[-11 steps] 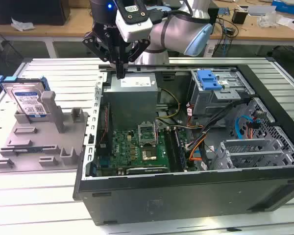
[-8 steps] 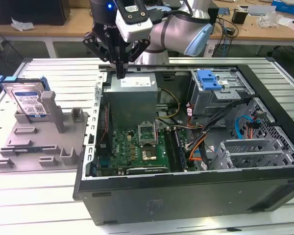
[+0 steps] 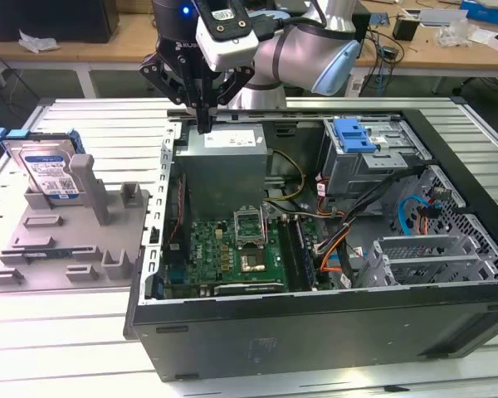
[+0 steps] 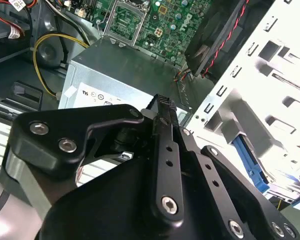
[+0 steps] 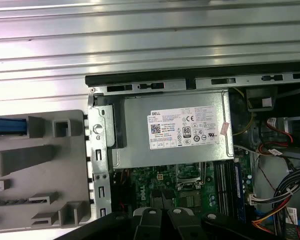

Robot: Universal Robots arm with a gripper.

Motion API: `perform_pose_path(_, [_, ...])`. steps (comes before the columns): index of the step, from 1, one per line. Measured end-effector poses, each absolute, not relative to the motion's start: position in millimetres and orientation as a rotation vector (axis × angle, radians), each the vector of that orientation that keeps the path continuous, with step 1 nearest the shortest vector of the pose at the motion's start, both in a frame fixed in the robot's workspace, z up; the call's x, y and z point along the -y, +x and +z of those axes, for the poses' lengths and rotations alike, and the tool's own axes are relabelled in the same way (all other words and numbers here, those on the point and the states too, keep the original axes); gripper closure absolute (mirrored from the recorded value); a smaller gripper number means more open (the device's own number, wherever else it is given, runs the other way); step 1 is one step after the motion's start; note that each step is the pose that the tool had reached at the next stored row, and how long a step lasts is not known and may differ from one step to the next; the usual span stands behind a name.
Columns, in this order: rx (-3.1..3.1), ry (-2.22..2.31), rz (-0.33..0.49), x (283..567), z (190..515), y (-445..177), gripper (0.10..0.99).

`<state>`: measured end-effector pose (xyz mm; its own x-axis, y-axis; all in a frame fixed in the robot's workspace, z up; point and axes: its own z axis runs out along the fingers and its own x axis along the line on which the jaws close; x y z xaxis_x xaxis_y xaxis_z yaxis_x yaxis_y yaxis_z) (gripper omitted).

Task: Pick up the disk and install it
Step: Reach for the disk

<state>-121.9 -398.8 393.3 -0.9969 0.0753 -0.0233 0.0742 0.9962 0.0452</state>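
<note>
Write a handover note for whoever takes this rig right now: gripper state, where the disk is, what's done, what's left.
Gripper: shut and empty, above the grey power supply, at the open computer case's far corner on the exterior view's left.
Disk: standing on edge in the grey holder on the table, outside the case on the exterior view's left, well apart from the gripper.
Done: nothing that shows; the disk is not yet picked up.
Left: the pick-up and the installation.
</note>
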Motion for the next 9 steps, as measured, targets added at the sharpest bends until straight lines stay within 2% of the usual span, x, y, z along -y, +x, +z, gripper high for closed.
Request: perform_pose_path(9, [-3.114,0.117,0.069,395,393,-145,0.980])
